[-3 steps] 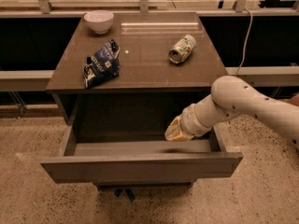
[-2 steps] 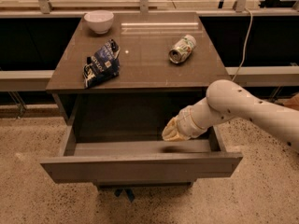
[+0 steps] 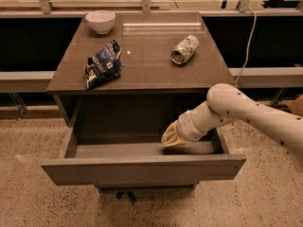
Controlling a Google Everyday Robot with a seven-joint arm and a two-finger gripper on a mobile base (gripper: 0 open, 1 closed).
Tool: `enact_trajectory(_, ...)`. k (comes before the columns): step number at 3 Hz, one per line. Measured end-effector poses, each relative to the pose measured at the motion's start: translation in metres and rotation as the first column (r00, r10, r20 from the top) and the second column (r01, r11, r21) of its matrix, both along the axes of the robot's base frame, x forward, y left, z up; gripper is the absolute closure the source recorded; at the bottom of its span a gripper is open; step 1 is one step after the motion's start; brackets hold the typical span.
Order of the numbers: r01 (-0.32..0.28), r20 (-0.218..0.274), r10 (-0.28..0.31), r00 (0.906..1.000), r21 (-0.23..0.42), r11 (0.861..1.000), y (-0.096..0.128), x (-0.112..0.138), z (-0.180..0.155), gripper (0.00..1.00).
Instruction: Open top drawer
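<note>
The top drawer (image 3: pixel 142 169) of the grey-brown cabinet is pulled far out toward me; its flat handleless front panel faces me and its grey inside (image 3: pixel 118 149) shows. My gripper (image 3: pixel 171 136) is at the end of the white arm that comes in from the right. It is inside the drawer's right half, just behind the front panel, pointing left. The two lower drawer fronts are hidden below the open drawer.
On the cabinet top (image 3: pixel 142 65) lie a white bowl (image 3: pixel 100 21) at the back left, a dark blue chip bag (image 3: pixel 103 70) at the left front and a tipped green-and-white can (image 3: pixel 184 49) at the right. A speckled floor (image 3: pixel 28 193) surrounds the cabinet; a low ledge (image 3: pixel 23 79) runs behind it.
My gripper has shifted slightly left inside the drawer. The drawer stays pulled out about the same amount.
</note>
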State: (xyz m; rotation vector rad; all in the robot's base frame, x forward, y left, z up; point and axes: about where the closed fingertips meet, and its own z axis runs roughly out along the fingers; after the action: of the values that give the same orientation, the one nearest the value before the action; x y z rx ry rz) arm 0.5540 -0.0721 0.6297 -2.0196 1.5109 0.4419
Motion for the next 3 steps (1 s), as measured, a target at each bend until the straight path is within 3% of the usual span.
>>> enact_trajectory(2, -0.154, -0.085, 0.154, 0.9845, -0.001, 0.988, 0.032, -0.045, -0.006, 1.0)
enact_trajectory(3, -0.164, -0.106, 0.165, 0.9805, 0.018, 0.986, 0.039, -0.067, -0.002, 1.0)
